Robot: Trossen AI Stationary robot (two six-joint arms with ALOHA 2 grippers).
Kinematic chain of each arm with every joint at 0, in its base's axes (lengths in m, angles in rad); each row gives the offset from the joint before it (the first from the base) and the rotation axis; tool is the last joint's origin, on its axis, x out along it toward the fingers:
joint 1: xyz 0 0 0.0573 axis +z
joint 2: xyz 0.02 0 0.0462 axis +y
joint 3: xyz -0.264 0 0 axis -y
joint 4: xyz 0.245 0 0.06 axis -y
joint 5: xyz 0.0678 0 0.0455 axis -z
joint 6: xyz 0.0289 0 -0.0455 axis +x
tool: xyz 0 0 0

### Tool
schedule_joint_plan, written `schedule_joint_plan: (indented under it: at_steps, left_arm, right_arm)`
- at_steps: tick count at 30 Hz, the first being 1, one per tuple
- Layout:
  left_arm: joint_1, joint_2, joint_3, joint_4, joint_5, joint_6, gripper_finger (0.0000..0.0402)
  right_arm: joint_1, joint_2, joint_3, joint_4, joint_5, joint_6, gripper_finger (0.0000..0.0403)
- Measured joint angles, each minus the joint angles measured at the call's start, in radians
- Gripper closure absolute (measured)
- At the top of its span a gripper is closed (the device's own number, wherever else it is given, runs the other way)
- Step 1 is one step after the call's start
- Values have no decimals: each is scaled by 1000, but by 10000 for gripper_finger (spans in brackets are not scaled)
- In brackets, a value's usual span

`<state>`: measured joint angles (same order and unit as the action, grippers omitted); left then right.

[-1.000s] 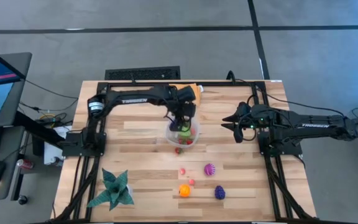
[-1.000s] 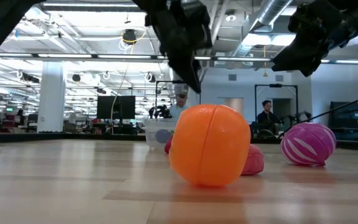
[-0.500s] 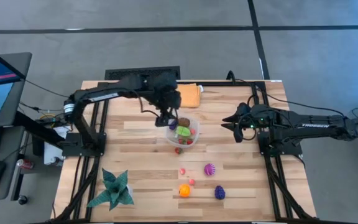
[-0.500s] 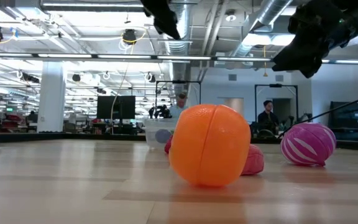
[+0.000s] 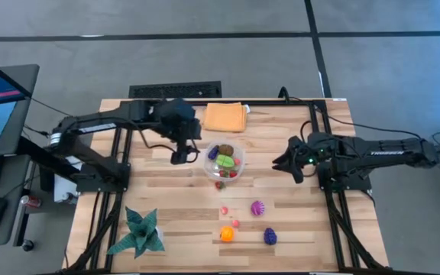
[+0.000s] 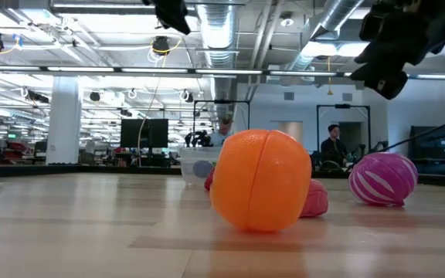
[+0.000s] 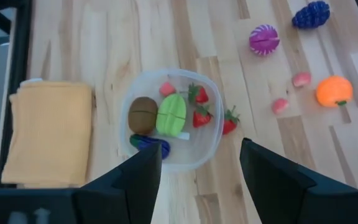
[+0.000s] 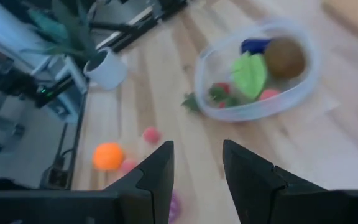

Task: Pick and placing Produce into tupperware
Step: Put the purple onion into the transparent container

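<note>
- Wooden tabletop (image 5: 166, 191) carries the clear tupperware (image 5: 226, 161), holding brown, green, purple and red produce.
- Left claw (image 5: 179, 156) hovers beside the tupperware, fingers apart, empty.
- Right claw (image 5: 279, 163) waits on its other side, parted.
- Orange fruit (image 5: 226, 234) lies well apart from the tupperware.

The left arm is extended across the far left part of the table, elbow bent. The left gripper (image 5: 180, 155) is held above the table surface, left of centre, pointed down, with its fingers (image 7: 135, 180) spread apart. The right arm is stretched in from the right edge, roughly level. The right gripper (image 5: 279, 163) is held right of centre, fingers (image 8: 154, 180) parted, nothing held.
</note>
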<state>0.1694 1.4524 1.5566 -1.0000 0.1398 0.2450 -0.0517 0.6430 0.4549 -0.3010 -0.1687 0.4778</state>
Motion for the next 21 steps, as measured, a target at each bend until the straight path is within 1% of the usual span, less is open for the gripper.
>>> schedule_joint_plan:
  at_steps: [4,8,12,17,21]
  left_arm:
    - [-10,-114,-152,114,-26,-53,193]
    - [-14,-233,-299,224,-76,-107,193]
    - [-13,-329,-416,304,-119,-154,193]
    - [-13,-419,-515,371,-150,-201,193]
    - [-13,-455,-546,374,-179,-214,193]
  right_arm:
    - [67,28,0,9,9,45,243]
    - [134,74,0,21,13,88,243]
    - [200,129,0,17,22,131,243]
    - [285,211,0,30,66,175,243]
    - [356,296,16,74,96,185,243]
